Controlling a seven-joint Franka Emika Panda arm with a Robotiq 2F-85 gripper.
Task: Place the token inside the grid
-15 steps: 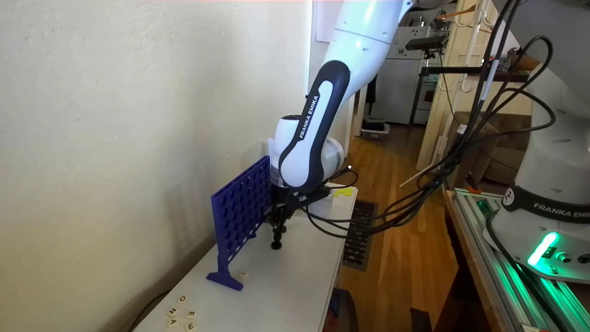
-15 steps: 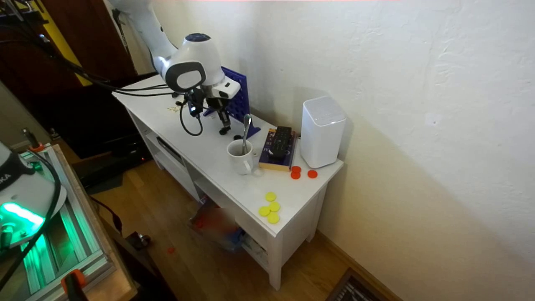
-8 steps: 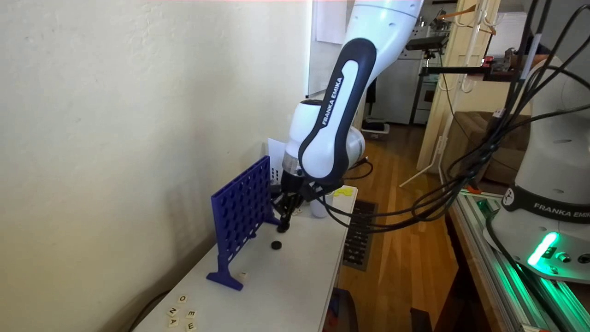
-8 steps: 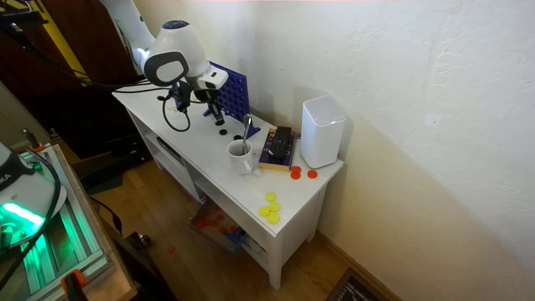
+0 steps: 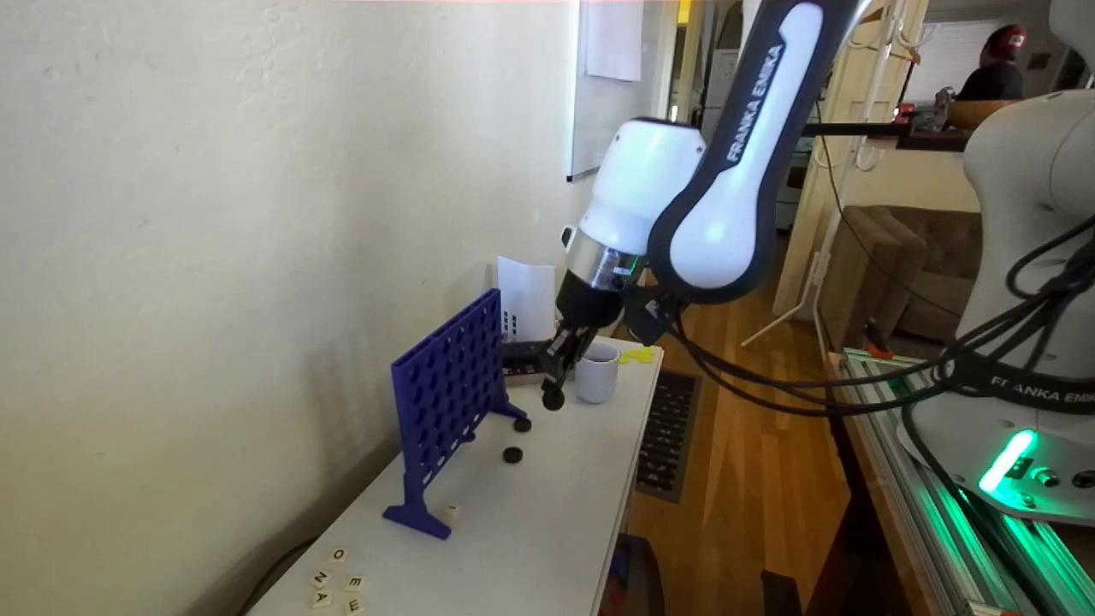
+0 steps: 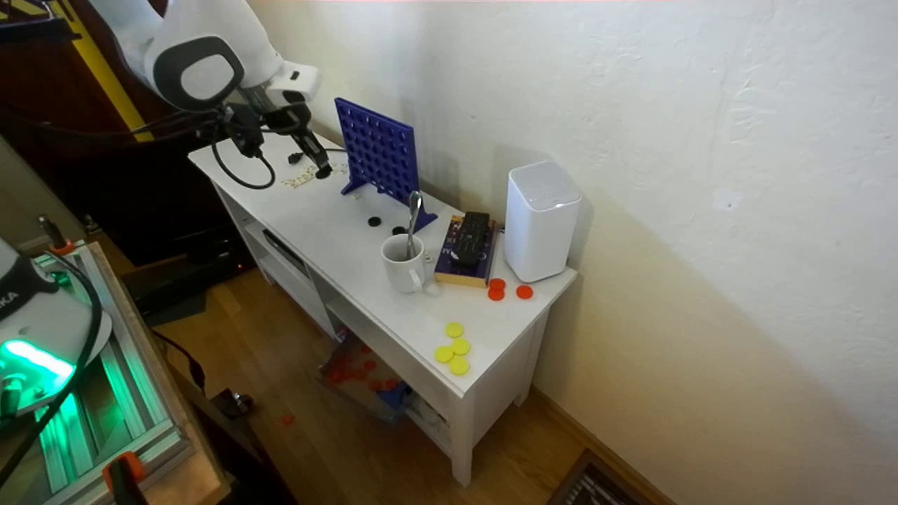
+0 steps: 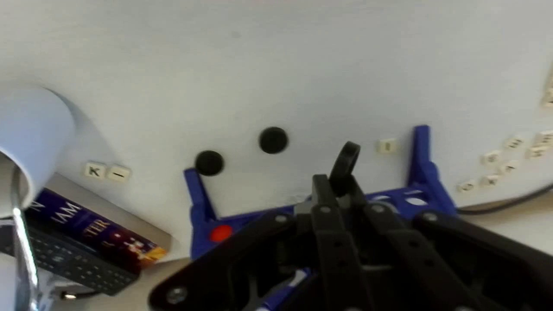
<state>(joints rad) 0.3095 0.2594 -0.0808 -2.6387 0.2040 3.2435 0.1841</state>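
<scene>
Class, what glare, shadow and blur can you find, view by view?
In both exterior views, the green base light glares; in the wrist view, the white cup casts a soft shadow, its utensil glints, and some letter tiles look blurred.

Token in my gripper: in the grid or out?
Out. The wrist view shows the black token pinched in the gripper; in both exterior views it hangs apart from the blue grid.

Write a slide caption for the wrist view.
Pincer grips a black token; two more black discs lie near the blue grid.
</scene>
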